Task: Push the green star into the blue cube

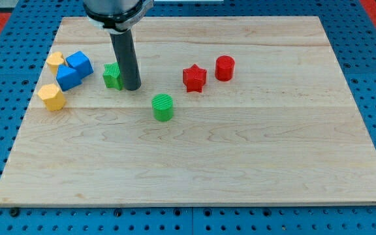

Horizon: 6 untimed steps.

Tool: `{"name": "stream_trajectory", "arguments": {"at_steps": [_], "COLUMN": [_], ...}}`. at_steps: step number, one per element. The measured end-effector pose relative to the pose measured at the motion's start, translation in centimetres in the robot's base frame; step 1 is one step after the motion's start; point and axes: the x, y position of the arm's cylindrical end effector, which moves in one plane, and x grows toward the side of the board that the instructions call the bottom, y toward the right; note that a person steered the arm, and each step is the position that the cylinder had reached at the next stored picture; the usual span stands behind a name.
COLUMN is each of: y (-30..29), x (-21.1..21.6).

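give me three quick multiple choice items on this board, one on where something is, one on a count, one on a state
1. Where is my tip relative to the green star?
A. at its right side in the view
B. far below it
C. left of it

2. How many red blocks are on the board?
A. one
B. two
C. three

3. Has the green star reached the nearest blue cube?
A. yes, pressed against it
B. it sits on top
C. no, a gap remains

Key: 1 A, the rod stands right beside the star's right edge. 2 B, a red star and a red cylinder. 3 C, bare wood shows between them.
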Motion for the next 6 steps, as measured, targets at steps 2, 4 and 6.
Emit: {"name": "stream_trajectory", "arguments": {"at_steps": [2,4,6], "y": [-3.8,10.5,24.7], "x": [-0.8,-6.1,-9.5]}}
